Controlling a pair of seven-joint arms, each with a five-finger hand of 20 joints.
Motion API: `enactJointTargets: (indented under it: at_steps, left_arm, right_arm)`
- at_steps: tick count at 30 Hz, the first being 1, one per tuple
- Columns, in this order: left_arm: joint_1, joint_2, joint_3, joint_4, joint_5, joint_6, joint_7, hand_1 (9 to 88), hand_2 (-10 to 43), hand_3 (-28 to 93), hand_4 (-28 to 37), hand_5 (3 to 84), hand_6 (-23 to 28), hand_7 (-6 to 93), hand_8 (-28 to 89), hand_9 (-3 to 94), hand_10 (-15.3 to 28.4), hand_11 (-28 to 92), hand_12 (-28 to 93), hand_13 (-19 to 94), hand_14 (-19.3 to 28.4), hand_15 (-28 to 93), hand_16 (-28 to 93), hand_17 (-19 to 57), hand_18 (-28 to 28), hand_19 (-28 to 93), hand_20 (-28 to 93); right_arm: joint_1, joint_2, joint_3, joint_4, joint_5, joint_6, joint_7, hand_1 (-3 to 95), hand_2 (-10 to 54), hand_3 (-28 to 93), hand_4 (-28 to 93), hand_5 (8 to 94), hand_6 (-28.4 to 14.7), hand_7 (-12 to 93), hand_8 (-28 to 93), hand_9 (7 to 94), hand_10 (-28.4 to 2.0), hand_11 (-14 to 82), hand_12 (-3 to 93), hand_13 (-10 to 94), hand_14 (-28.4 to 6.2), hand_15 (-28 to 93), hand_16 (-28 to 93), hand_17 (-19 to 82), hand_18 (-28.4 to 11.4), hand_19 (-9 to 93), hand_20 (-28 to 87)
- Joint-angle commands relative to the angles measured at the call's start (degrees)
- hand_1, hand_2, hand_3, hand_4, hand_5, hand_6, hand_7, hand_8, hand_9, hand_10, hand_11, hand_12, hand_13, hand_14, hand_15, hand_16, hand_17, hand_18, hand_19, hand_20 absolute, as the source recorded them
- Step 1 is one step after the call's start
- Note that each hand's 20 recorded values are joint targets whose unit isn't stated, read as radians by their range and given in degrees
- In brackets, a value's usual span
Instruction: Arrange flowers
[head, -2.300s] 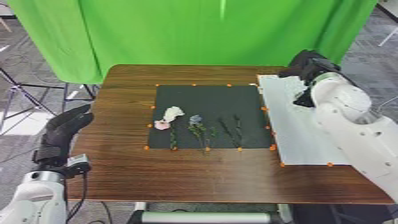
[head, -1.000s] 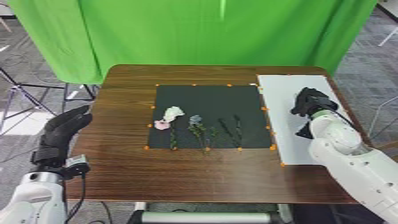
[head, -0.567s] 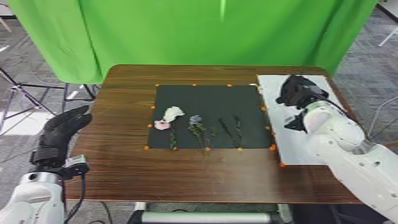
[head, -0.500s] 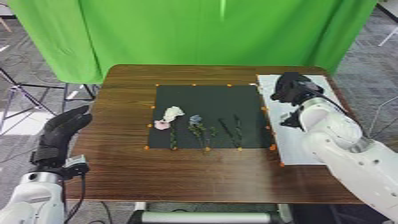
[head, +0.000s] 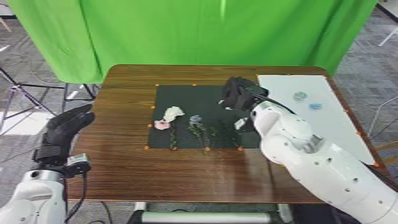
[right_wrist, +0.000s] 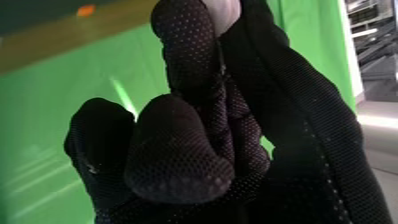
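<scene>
My right hand (head: 238, 94) is above the back right part of the black mat (head: 188, 95) in the head view. In the right wrist view, curled black fingers of my right hand (right_wrist: 182, 155) hold nothing, a pale fingertip only partly visible. On the mat lie a white flower (head: 173, 113), a pink flower (head: 161, 125) and a bluish flower (head: 195, 119) with green stems. Dark stems beside them are partly hidden by the right arm. A green flower (head: 300, 95) and a blue flower (head: 315, 106) rest on the white sheet. My left hand (head: 66, 129) is open at the table's left edge.
The white sheet (head: 333, 122) lies right of the mat on the brown table (head: 114, 160). Orange markers edge both. The right arm crosses the sheet's front part and the mat's right edge. A green curtain (head: 200, 40) hangs behind the table.
My right hand has moved left from over the white sheet to over the black mat, uncovering the green and blue flowers on the sheet. The left hand has stayed nearly still.
</scene>
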Motion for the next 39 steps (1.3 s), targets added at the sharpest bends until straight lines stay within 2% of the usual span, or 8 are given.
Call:
enactJointTargets:
  at_steps: [1, 2, 9, 12, 15, 19, 30, 39]
  left_arm:
    - [0.2, 0.31, 0.14, 0.11, -0.05, -0.71, -0.64, 35.7, 9.5, 66, -16.5, 44.2, 2.3, 16.8, -10, 46.6, 13.8, 22, 7, 38, 16.2, 14, -3, 6.9, 10.8, 11, 13]
    - [0.7, 0.07, -0.18, -0.14, 0.06, -0.66, -0.72, 35.7, 9.5, 66, -16.6, 44.2, 2.3, 16.7, -10, 46.6, 13.8, 22, 7, 38, 16.2, 14, -3, 6.9, 10.8, 11, 13]
    - [1.4, -0.42, -0.31, -0.44, -0.04, -0.28, -0.50, 35.6, 9.4, 66, -16.5, 44.2, 2.3, 16.8, -9, 46.7, 13.8, 22, 7, 38, 16.3, 14, -3, 6.9, 10.7, 11, 13]
    - [0.9, -0.13, 0.08, -0.13, -0.13, -0.45, -0.54, 35.7, 9.4, 66, -16.5, 44.2, 2.3, 16.8, -10, 46.6, 13.8, 22, 7, 38, 16.3, 14, -3, 6.9, 10.7, 11, 13]
    - [1.2, -0.43, -0.09, -0.38, 0.12, -0.29, -0.55, 35.7, 9.4, 66, -16.5, 44.3, 2.3, 16.7, -10, 46.7, 13.8, 22, 7, 38, 16.3, 14, -3, 6.9, 10.7, 11, 13]
    - [0.9, -0.34, 0.08, -0.14, 0.15, -0.74, -0.70, 35.7, 9.4, 66, -16.6, 44.3, 2.3, 16.7, -10, 46.7, 13.8, 22, 7, 38, 16.2, 14, -3, 6.9, 10.7, 11, 13]
    - [-0.1, -0.09, 0.50, 0.28, 0.05, -0.92, -0.65, 35.7, 9.2, 66, -16.4, 44.3, 2.3, 16.6, -9, 46.6, 13.8, 22, 7, 38, 16.2, 14, -3, 6.9, 10.7, 11, 13]
    - [-0.7, 0.36, 0.66, 0.69, 0.16, -1.64, -0.69, 35.6, 9.0, 66, -16.3, 44.3, 2.2, 16.7, -9, 46.6, 13.8, 22, 7, 38, 16.3, 14, -3, 6.9, 10.8, 11, 13]
  right_arm:
    - [-1.4, -1.7, -0.6, 1.9, -1.3, -1.3, -0.3, 62.0, -9.5, 56, -18, 73.6, -0.5, 31, 20, 90.9, -7.6, 12.1, 44.3, 93, 0.4, 64, 34, 62, -15.3, 93, 60]
    - [-1.5, -1.9, -0.5, 2.1, -1.4, -1.6, -0.6, 62.0, -9.5, 56, -18, 73.5, -0.4, 31, 20, 91.0, -7.6, 12.1, 44.1, 93, 0.5, 64, 34, 62, -15.3, 93, 60]
    - [-1.3, -2.7, -0.7, 2.6, -0.6, -2.7, -0.9, 61.6, -9.5, 56, -17, 73.3, -0.2, 31, 20, 90.9, -7.7, 12.5, 43.9, 93, 0.5, 64, 34, 62, -15.3, 93, 60]
    - [-0.8, -3.4, -1.4, 2.5, -0.9, -1.9, -1.1, 61.5, -9.5, 56, -17, 73.2, -0.2, 31, 20, 90.8, -7.8, 12.6, 43.7, 93, 0.4, 64, 34, 62, -15.2, 93, 60]
    - [-0.5, -4.5, -2.0, 2.7, -1.2, -1.6, -1.6, 61.4, -9.5, 56, -17, 73.1, -0.2, 31, 20, 90.8, -7.7, 12.8, 43.5, 92, 0.4, 64, 34, 62, -15.3, 93, 60]
    - [-0.3, -5.3, -2.7, 2.9, -1.5, -0.9, -1.6, 61.3, -9.5, 56, -17, 73.1, -0.2, 32, 20, 90.6, -7.8, 12.9, 43.4, 92, 0.5, 64, 34, 62, -15.4, 93, 60]
    - [-0.7, -6.4, -4.0, 4.4, -2.0, 2.4, -1.8, 61.4, -9.5, 56, -18, 72.7, -0.1, 32, 20, 90.4, -7.8, 10.9, 42.5, 92, 0.5, 64, 33, 62, -15.3, 93, 60]
    - [-0.7, -5.2, -4.4, 4.3, -1.7, 1.7, -1.0, 59.4, -9.5, 57, -17, 72.5, 0.1, 30, 18, 88.3, -8.3, 6.6, 41.1, 92, -0.1, 64, 34, 61, -15.1, 93, 60]
